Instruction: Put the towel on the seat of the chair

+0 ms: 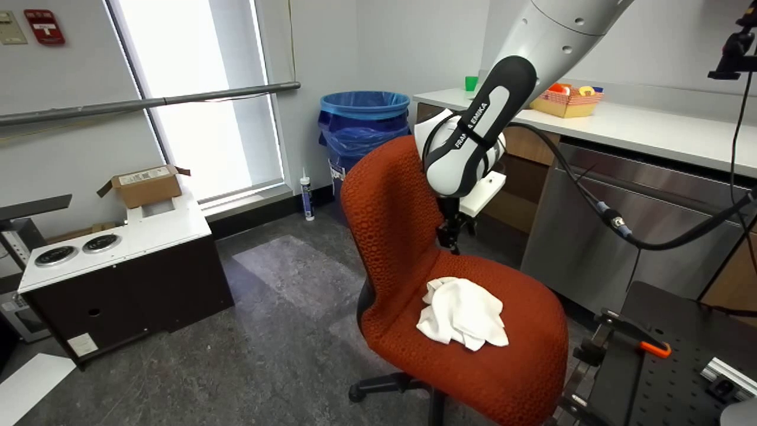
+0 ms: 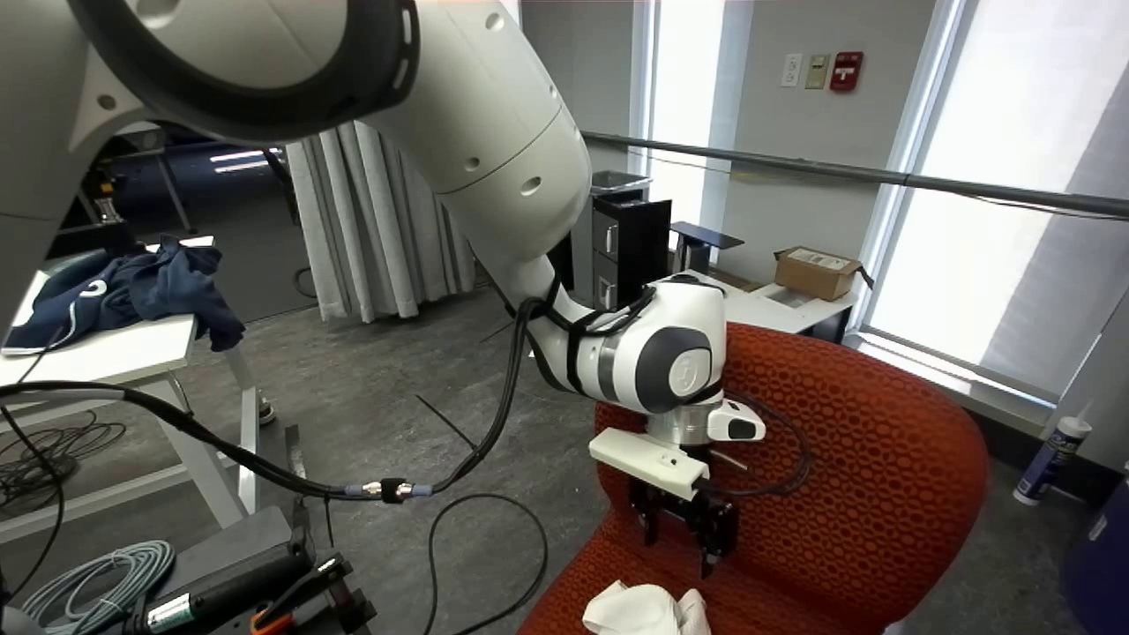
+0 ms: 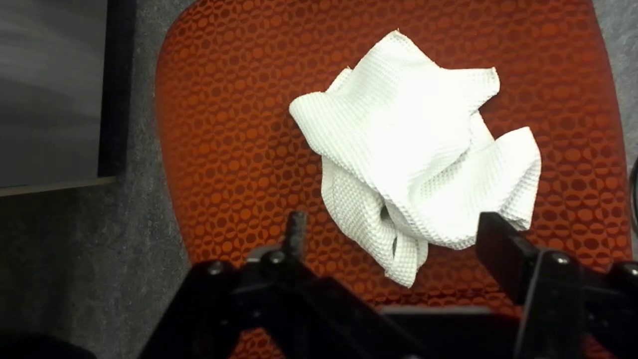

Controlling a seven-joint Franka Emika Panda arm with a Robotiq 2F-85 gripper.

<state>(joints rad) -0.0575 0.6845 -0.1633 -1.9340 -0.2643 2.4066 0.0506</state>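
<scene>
A crumpled white towel (image 1: 462, 313) lies on the seat of a red-orange patterned chair (image 1: 514, 296). In an exterior view the towel (image 2: 646, 610) is cut off by the bottom edge. In the wrist view the whole towel (image 3: 403, 134) shows on the chair seat (image 3: 234, 149). My gripper (image 3: 394, 224) is open, its two black fingers wide apart with nothing held between them. It points down above the rear of the seat, close to the backrest, in both exterior views (image 1: 452, 236) (image 2: 679, 549). The towel lies toward the seat's front from the gripper, apart from it.
The chair's backrest (image 2: 847, 459) rises close behind the gripper. A counter with a steel appliance (image 1: 627, 231) stands beside the chair. A blue bin (image 1: 364, 124) stands behind it. A black perforated platform (image 1: 680, 361) with tools is near the seat. Cables (image 2: 238, 463) hang from the arm.
</scene>
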